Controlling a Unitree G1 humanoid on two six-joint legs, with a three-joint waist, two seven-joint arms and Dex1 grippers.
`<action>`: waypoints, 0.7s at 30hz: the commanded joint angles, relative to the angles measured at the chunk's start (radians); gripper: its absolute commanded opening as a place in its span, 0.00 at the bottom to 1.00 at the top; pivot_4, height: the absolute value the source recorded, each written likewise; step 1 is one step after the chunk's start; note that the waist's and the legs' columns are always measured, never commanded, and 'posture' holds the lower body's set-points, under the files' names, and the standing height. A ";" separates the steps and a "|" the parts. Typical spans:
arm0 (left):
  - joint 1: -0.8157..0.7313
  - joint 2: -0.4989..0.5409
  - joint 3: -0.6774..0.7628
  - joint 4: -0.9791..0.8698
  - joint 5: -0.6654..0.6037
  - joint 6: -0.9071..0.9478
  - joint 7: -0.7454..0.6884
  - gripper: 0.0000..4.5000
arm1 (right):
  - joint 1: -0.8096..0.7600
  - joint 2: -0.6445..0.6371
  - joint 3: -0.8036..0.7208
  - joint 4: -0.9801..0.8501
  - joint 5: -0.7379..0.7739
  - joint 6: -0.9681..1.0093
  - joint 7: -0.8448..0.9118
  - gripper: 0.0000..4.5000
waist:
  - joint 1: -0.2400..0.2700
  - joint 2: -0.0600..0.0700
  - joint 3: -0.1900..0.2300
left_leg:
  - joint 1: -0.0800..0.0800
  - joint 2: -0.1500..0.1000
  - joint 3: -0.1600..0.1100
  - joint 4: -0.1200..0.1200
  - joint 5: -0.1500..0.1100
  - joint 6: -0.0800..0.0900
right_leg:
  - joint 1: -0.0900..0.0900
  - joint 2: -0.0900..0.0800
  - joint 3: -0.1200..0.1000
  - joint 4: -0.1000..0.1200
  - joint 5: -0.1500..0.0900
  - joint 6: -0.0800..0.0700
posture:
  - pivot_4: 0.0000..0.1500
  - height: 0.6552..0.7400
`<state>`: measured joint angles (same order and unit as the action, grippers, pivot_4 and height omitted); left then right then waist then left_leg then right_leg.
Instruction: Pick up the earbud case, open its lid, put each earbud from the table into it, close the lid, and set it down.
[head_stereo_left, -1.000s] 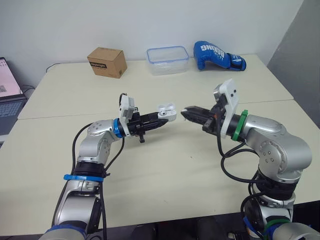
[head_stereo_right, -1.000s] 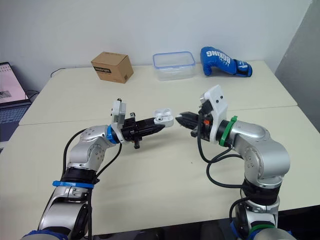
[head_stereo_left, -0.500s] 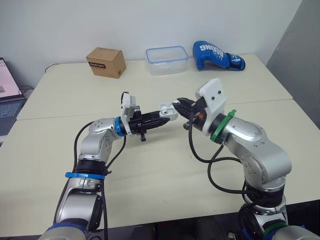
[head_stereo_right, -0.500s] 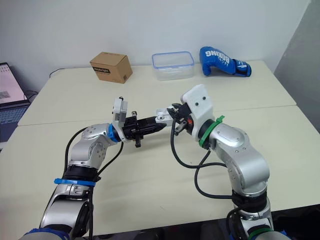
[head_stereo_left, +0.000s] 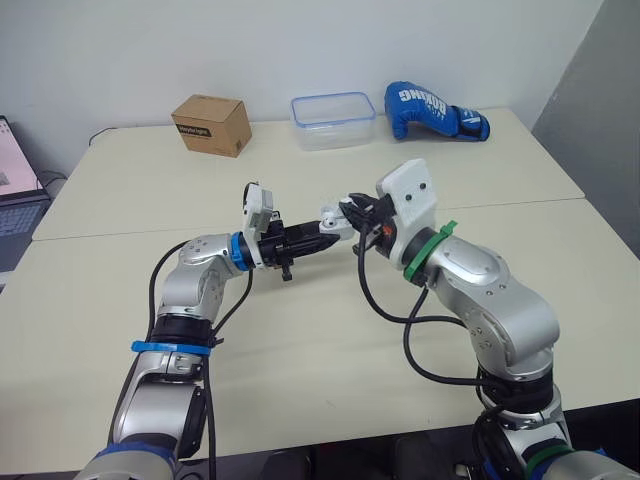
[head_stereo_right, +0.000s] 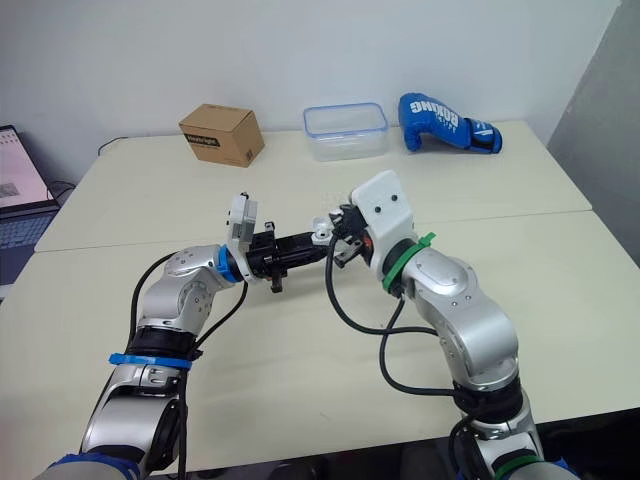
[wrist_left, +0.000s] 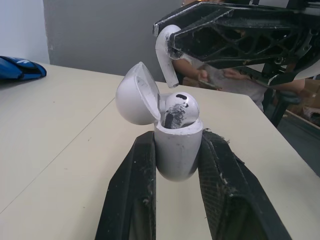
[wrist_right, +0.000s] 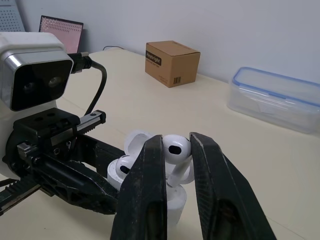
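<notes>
Your left pincer (wrist_left: 176, 139) is clenched on the earbud case (wrist_left: 176, 155), held above the counter (wrist_left: 60, 125) with its lid (wrist_left: 135, 95) swung open and one earbud (wrist_left: 179, 107) seated. Your right pincer (wrist_right: 176, 141) grips the second earbud (wrist_right: 176, 150) just over the empty slot. Line its stem up with that slot, lower slowly, and release only once it seats.

White "BOXING" stands on the blue glove (head_stereo_left: 432, 108); the box (head_stereo_left: 211, 124) label is too small to read
</notes>
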<state>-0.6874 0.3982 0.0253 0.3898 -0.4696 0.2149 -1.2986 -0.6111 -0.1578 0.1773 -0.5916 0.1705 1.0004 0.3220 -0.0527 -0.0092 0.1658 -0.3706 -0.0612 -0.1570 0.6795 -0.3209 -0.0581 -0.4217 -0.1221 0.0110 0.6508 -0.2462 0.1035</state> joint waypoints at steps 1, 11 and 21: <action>-0.022 0.008 0.013 -0.038 -0.015 0.002 -0.002 0.18 | -0.010 -0.001 -0.004 -0.015 0.004 -0.032 -0.012 0.08 | 0.000 0.000 0.000 | 0.000 0.000 0.000 0.000 0.000 0.000 | 0.000 0.000 0.000 0.000 0.000 0.000 | 1.00 0.89; -0.023 0.011 0.023 -0.055 -0.024 0.012 0.001 0.18 | 0.003 -0.023 0.012 -0.003 -0.001 -0.045 -0.023 0.08 | -0.001 0.000 0.000 | 0.000 0.000 0.000 0.000 0.000 0.000 | 0.000 0.000 0.000 0.000 0.000 0.000 | 1.00 0.89; -0.033 0.006 0.028 -0.054 -0.023 0.008 0.008 0.18 | 0.008 -0.036 0.021 -0.002 0.009 -0.032 -0.021 0.08 | -0.001 0.000 0.000 | 0.000 0.000 0.000 0.000 0.000 0.000 | 0.000 0.000 0.000 0.000 0.000 0.000 | 1.00 0.89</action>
<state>-0.6925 0.3990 0.0294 0.3754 -0.4706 0.2323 -1.2955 -0.6016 -0.1902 0.1993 -0.5801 0.1778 0.9843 0.3037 -0.0534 -0.0092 0.1658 -0.3706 -0.0612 -0.1570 0.6794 -0.3209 -0.0581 -0.4217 -0.1220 0.0111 0.6506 -0.2462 0.1035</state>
